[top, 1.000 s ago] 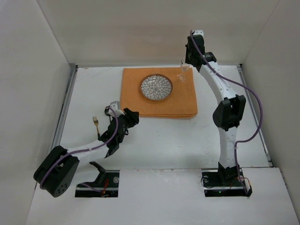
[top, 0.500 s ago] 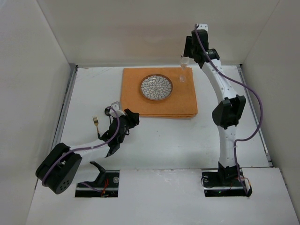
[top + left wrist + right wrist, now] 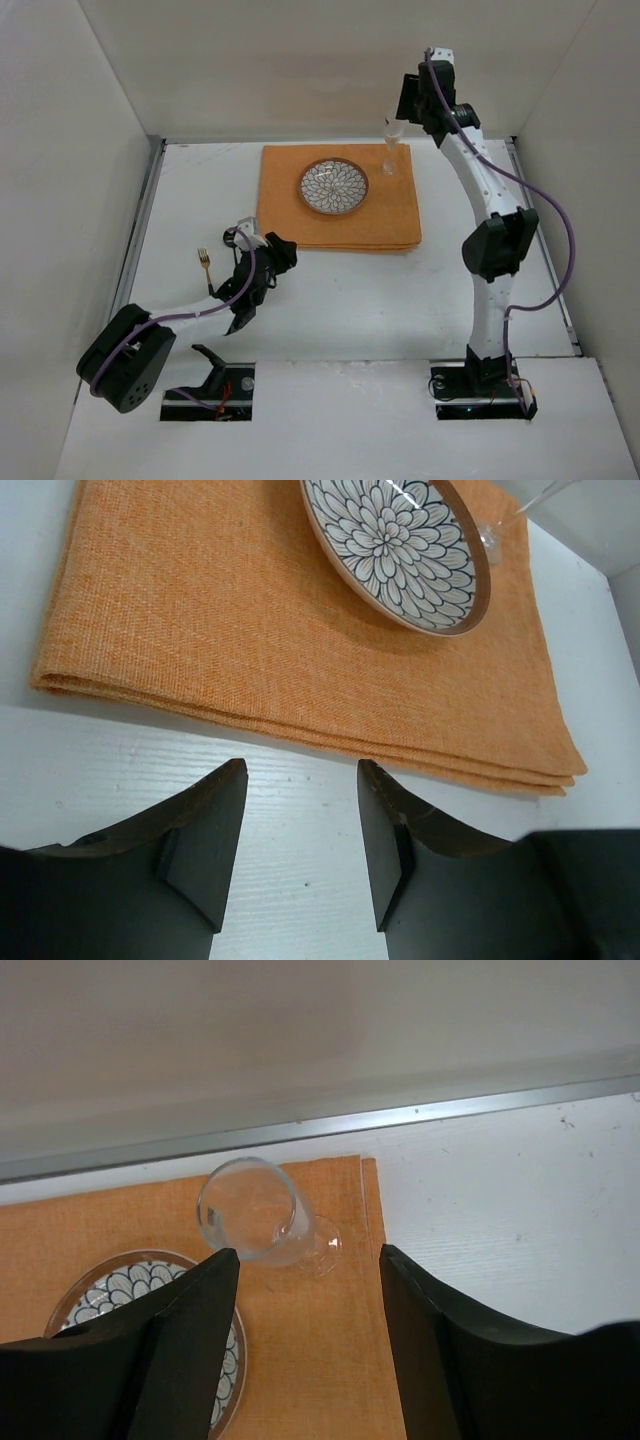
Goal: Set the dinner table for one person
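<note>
The dinner table (image 3: 380, 300) is a white tabletop with metal rails. On it lies an orange cloth mat (image 3: 340, 225) with a flower-patterned plate (image 3: 334, 186). A clear stemmed glass (image 3: 388, 155) stands on the mat's far right corner. My right gripper (image 3: 400, 118) hangs open and empty above it. In the right wrist view the glass (image 3: 250, 1208) lies below and ahead of the open right gripper (image 3: 308, 1252), with the plate (image 3: 95, 1295) to its left. A gold fork (image 3: 204, 265) lies on the table at the left. My left gripper (image 3: 278, 252) is open and empty, just in front of the mat (image 3: 280, 610).
Metal rails (image 3: 140, 230) run along the table's left, back and right edges, with white walls behind them. The left wrist view shows the plate (image 3: 400, 540) and the glass's foot (image 3: 490, 545) beyond the mat's folded front edge.
My right gripper has let go of the glass and risen up and back from it. The glass now stands on the mat. The left arm has not moved.
</note>
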You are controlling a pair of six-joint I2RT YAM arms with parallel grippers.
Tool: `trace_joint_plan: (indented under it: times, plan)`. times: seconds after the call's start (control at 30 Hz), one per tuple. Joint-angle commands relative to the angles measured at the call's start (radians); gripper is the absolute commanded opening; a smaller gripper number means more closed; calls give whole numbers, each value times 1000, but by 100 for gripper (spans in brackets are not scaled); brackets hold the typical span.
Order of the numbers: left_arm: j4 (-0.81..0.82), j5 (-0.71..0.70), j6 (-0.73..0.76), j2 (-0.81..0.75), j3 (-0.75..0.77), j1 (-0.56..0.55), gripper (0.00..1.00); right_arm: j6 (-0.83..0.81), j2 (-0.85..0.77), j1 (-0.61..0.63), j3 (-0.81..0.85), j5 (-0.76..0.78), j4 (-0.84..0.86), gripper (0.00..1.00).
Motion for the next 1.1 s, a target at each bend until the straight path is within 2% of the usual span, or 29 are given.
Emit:
trace_joint_plan:
  times: [0.0,0.1,0.17,0.2,0.3,0.33,0.4,0.47,0.53,0.67,0.77,0.9,1.07]
  plan:
    - [-10,-34,5,-28,30,7,45,6,-239,0,-133,-13,103,65]
    - [-45,-57,27,-31,47,4,41,29,-454,18,-416,-17,253,65]
    - [-60,-66,42,-31,56,4,32,69,-589,36,-611,-31,345,57]
    - [-80,-71,51,-34,65,4,24,102,-681,58,-756,-43,415,47]
    - [-161,-94,64,-40,103,1,15,173,-845,122,-1059,-56,558,18]
    - [-197,-103,65,-42,119,1,14,202,-891,144,-1154,-45,597,12]
    - [-272,-112,64,-52,146,1,13,279,-980,187,-1337,-33,684,8]
    - [-353,-132,50,-72,162,1,14,310,-1051,236,-1481,-42,755,10]
    - [-439,-176,41,-97,171,4,23,331,-1099,283,-1584,-37,796,16]
    - [-612,-264,51,-134,203,26,40,323,-1130,384,-1686,-36,838,33]
    - [-711,-298,51,-128,229,79,46,319,-1133,427,-1735,-43,885,44]
    - [-755,-295,64,-82,252,148,48,310,-1148,452,-1775,-47,918,46]
    - [-746,-206,82,18,283,230,46,331,-1148,480,-1825,-48,984,46]
